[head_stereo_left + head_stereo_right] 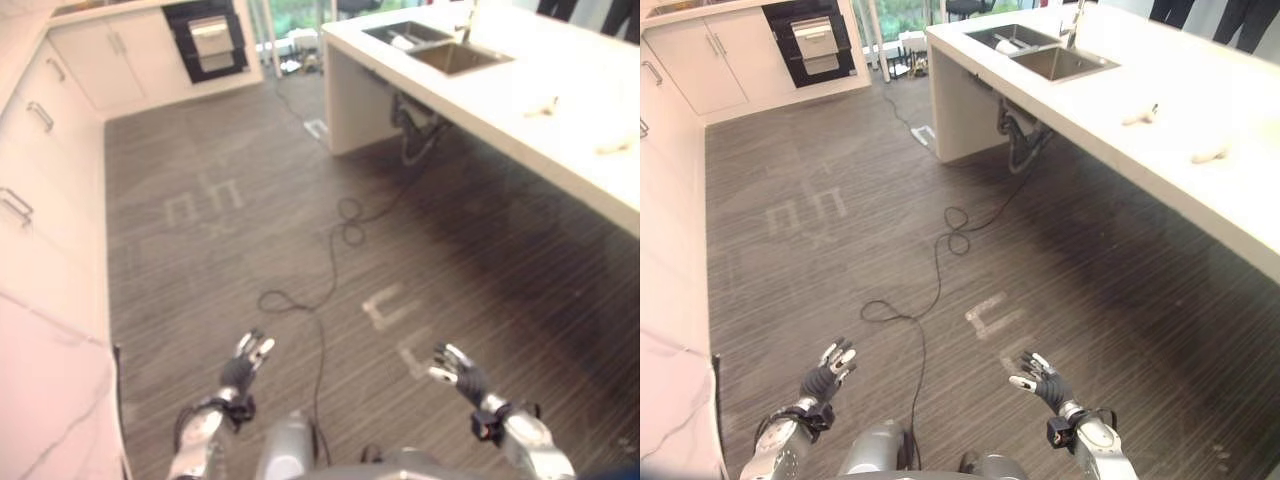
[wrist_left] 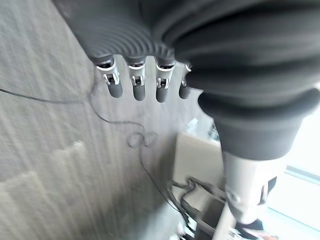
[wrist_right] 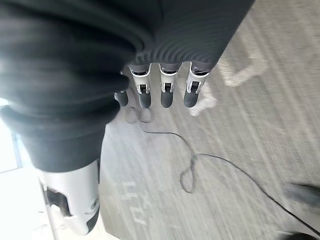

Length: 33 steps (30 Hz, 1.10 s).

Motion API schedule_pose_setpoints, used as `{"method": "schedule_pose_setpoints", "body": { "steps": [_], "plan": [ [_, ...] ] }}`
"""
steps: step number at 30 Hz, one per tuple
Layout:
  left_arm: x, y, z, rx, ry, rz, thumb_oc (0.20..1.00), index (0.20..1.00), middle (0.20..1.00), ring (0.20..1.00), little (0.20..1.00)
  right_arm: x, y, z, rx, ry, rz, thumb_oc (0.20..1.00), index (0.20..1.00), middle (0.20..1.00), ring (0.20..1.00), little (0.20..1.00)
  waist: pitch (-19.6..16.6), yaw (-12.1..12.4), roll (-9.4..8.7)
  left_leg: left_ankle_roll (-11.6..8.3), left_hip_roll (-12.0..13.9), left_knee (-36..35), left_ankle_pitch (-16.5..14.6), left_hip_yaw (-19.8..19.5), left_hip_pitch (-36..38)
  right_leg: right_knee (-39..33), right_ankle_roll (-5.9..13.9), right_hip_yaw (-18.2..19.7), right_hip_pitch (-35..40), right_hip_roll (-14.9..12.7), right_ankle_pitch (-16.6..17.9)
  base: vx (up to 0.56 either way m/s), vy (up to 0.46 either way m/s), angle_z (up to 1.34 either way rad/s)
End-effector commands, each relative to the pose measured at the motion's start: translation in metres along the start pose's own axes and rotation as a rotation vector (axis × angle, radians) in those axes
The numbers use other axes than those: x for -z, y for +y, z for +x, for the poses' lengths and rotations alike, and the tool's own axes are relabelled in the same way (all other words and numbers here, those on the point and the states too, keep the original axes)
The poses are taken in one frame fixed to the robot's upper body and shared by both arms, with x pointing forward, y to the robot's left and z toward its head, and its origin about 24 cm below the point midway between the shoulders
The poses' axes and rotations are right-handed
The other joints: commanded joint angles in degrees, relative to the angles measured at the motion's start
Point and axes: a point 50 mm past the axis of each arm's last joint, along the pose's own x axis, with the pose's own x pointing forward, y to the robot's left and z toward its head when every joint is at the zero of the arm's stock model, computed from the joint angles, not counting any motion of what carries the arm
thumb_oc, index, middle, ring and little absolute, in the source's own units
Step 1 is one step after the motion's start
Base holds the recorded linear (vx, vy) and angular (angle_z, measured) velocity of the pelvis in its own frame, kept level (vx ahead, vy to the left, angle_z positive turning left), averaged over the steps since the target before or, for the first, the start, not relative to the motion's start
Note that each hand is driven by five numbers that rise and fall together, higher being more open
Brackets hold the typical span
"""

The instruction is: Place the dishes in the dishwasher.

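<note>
Two hands (image 1: 243, 372) (image 1: 462, 374), one sink (image 1: 455, 56), one counter (image 1: 560, 120)

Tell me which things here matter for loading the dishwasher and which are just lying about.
For the job: left hand and right hand, both open and empty; sink in the counter.
Just there: cabinets, wall oven, tape marks on floor.

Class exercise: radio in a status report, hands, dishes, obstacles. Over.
Left hand open, empty. Right hand open, empty. No dishes held; sink far ahead in counter. Cable across floor between.
</note>
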Motion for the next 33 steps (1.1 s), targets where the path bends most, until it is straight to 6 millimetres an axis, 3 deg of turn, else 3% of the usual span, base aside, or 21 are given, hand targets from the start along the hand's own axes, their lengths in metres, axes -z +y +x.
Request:
{"method": "schedule_pose_setpoints", "body": {
  "steps": [1, 5, 8, 9, 10, 11, 12, 14, 16, 17, 21, 24, 25, 27, 28, 29, 31, 33],
  "plan": [
    [-0.017, 0.008, -0.004, -0.003, -0.105, 0.0, 1.0, 1.0, 1.0, 1.0, 1.0, -0.008, 0.0, -0.01, -0.032, -0.078, -0.075, 1.0, 1.0, 1.0, 1.0, 1.0, -3.1, 0.4, -0.3, -0.86, -3.0, -1.8, 8.3, -5.2, 3.8, -1.5, 4.85, 4.4, 6.0, -2.7, 4.5, 0.42, 0.361, -0.15],
    [-0.027, 0.012, -0.001, 0.0, -0.121, 0.041, 1.0, 1.0, 1.0, 1.0, 1.0, -0.008, -0.001, -0.012, -0.019, -0.084, -0.049, 1.0, 1.0, 1.0, 1.0, 1.0, -4.9, -0.1, -1.09, 2.18, -5.7, -1.8, 3.1, -4.6, 6.9, -1.5, 7.33, 5.0, 8.4, -6.0, 5.7, 0.43, 0.385, -0.41],
    [-0.04, 0.013, 0.004, 0.024, -0.144, 0.079, 1.0, 1.0, 1.0, 1.0, 1.0, -0.011, 0.007, -0.009, -0.024, -0.11, -0.026, 1.0, 1.0, 1.0, 1.0, 1.0, -6.1, -0.7, -2.32, 5.06, -8.8, -1.8, 0.7, -4.6, 8.7, -1.5, 9.88, 5.3, 9.6, -8.4, 12.2, 0.35, 0.304, 0.16],
    [-0.043, 0.011, 0.006, 0.049, -0.138, 0.122, 1.0, 1.0, 1.0, 1.0, 1.0, -0.011, 0.013, -0.006, -0.024, -0.124, -0.018, 1.0, 1.0, 1.0, 1.0, 1.0, -6.4, -1.6, -1.53, 6.49, -10.2, -1.8, -0.3, -5.8, 10.2, -1.5, 11.07, 5.2, 10.9, -8.7, 23.2, 0.37, 0.376, 0.32],
    [-0.044, 0.008, 0.007, 0.068, -0.139, 0.142, 1.0, 1.0, 1.0, 1.0, 1.0, -0.012, 0.014, -0.005, -0.025, -0.132, -0.012, 1.0, 1.0, 1.0, 1.0, 1.0, -6.1, -2.3, -0.5, 7.33, -10.6, -1.8, -1.1, -6.1, 11.3, 7.6, 11.14, 6.0, 7.2, -8.7, 26.0, 0.45, 0.503, 0.61],
    [-0.046, 0.003, 0.007, 0.092, -0.139, 0.167, 1.0, 1.0, 1.0, 1.0, 1.0, -0.014, 0.017, -0.005, -0.026, -0.141, -0.006, 1.0, 1.0, 1.0, 1.0, 1.0, -5.6, -2.9, 0.59, 7.94, -10.7, -1.8, -2.2, -5.9, 12.8, 15.5, 10.29, 5.5, 2.0, -8.0, 26.2, 0.39, 0.381, 0.58],
    [-0.048, -0.003, 0.008, 0.11, -0.139, 0.185, 1.0, 1.0, 1.0, 1.0, 1.0, -0.016, 0.02, -0.001, -0.029, -0.137, -0.013, 1.0, 1.0, 1.0, 1.0, 1.0, -5.2, -3.5, 0.63, 7.92, -11.2, -1.8, -2.7, -5.7, 14.1, 13.5, 8.91, 4.0, -1.9, -5.6, 22.9, 0.42, 0.251, 0.31],
    [-0.051, -0.007, 0.007, 0.139, -0.138, 0.188, 1.0, 1.0, 1.0, 1.0, 1.0, -0.015, 0.02, -0.003, -0.022, -0.128, -0.007, 1.0, 1.0, 1.0, 1.0, 1.0, -4.8, -4.2, -0.23, 7.58, -12.3, -1.8, -3.0, -6.4, 15.6, 1.5, 8.53, 1.4, -1.0, -4.2, 21.7, 0.42, 0.009, -0.18],
    [-0.05, -0.006, 0.005, 0.153, -0.134, 0.188, 1.0, 1.0, 1.0, 1.0, 1.0, -0.007, 0.016, -0.01, -0.019, -0.113, -0.007, 1.0, 1.0, 1.0, 1.0, 1.0, -4.0, -5.3, -2.37, 7.6, -14.4, -1.8, -4.8, -6.1, 18.0, -1.5, 9.2, 2.8, -6.1, -6.2, 19.7, 0.47, -0.147, 0.66],
    [-0.047, -0.008, 0.005, 0.167, -0.126, 0.196, 1.0, 1.0, 1.0, 1.0, 1.0, 0.0, 0.01, -0.016, -0.005, -0.105, 0.001, 1.0, 1.0, 1.0, 1.0, 1.0, -4.0, -7.1, -3.32, 8.04, -16.2, -1.8, -7.1, -7.0, 20.4, -1.5, 10.44, 6.5, -13.5, -7.3, 21.0, 0.46, -0.179, 0.83],
    [-0.043, -0.009, 0.002, 0.182, -0.125, 0.204, 1.0, 1.0, 1.0, 1.0, 1.0, -0.001, 0.005, -0.019, 0.015, -0.098, 0.018, 1.0, 1.0, 1.0, 1.0, 1.0, -4.4, -7.9, -3.67, 9.0, -17.9, -1.8, -10.0, -8.9, 23.1, -1.5, 10.67, 8.1, -16.7, -7.5, 20.6, 0.47, -0.215, 0.4],
    [-0.04, -0.009, -0.001, 0.175, -0.138, 0.169, 1.0, 1.0, 1.0, 1.0, 1.0, -0.004, 0.0, -0.02, 0.035, -0.093, 0.019, 1.0, 1.0, 1.0, 1.0, 1.0, -7.2, -7.8, -4.09, 8.13, -17.0, -1.8, -12.1, -7.7, 26.9, -1.5, 9.45, 7.3, -13.8, -6.9, 19.5, 0.54, -0.311, 0.1],
    [-0.042, -0.01, -0.002, 0.177, -0.146, 0.168, 1.0, 1.0, 1.0, 1.0, 1.0, -0.006, -0.002, -0.021, 0.037, -0.103, 0.02, 1.0, 1.0, 1.0, 1.0, 1.0, -7.5, -7.8, -3.9, 7.58, -16.3, -1.8, -11.4, -7.4, 27.9, -1.5, 8.92, 7.0, -13.2, -6.6, 19.0, 0.44, -0.29, 0.17],
    [-0.047, -0.012, -0.004, 0.185, -0.171, 0.168, 1.0, 1.0, 1.0, 1.0, 1.0, -0.014, -0.007, -0.024, 0.044, -0.128, 0.004, 1.0, 1.0, 1.0, 1.0, 1.0, -7.5, -7.2, -2.54, 4.97, -13.3, -1.8, -2.9, -6.5, 30.0, -1.5, 7.12, 6.1, -10.6, -4.8, 16.5, 0.38, -0.261, 0.42],
    [-0.051, -0.013, -0.004, 0.182, -0.193, 0.16, 1.0, 1.0, 1.0, 1.0, 1.0, -0.019, -0.009, -0.025, 0.041, -0.146, -0.011, 1.0, 1.0, 1.0, 1.0, 1.0, -7.5, -6.7, -3.0, 3.45, -12.8, -1.8, 4.9, -6.0, 30.2, -1.5, 6.23, 6.4, -9.6, -4.8, 15.3, 0.4, -0.325, 0.01],
    [-0.056, -0.015, -0.003, 0.177, -0.225, 0.142, 1.0, 1.0, 1.0, 1.0, 1.0, -0.024, -0.012, -0.025, 0.031, -0.167, -0.027, 1.0, 1.0, 1.0, 1.0, 1.0, -6.5, -5.4, -4.43, 2.47, -14.1, 4.0, 11.6, -6.6, 27.5, -1.5, 5.02, 7.6, -7.0, -5.4, 13.7, 0.36, -0.317, -0.55],
    [-0.062, -0.017, -0.005, 0.177, -0.259, 0.132, 1.0, 1.0, 1.0, 1.0, 1.0, -0.029, -0.014, -0.025, 0.024, -0.189, -0.045, 1.0, 1.0, 1.0, 1.0, 1.0, -5.4, -4.4, -4.9, 2.22, -14.9, 15.7, 12.1, -5.3, 19.9, -1.5, 3.8, 7.7, -4.9, -5.7, 12.9, 0.22, -0.205, -0.95],
    [-0.067, -0.017, -0.006, 0.177, -0.289, 0.123, 1.0, 1.0, 1.0, 1.0, 1.0, -0.034, -0.015, -0.025, 0.029, -0.212, -0.054, 1.0, 1.0, 1.0, 1.0, 1.0, -4.3, -3.4, -5.17, 2.97, -13.8, 16.9, 10.5, -3.1, 15.4, -1.5, 3.52, 6.9, -3.2, -6.1, 12.1, 0.2, -0.114, -0.63]
  ]
}}
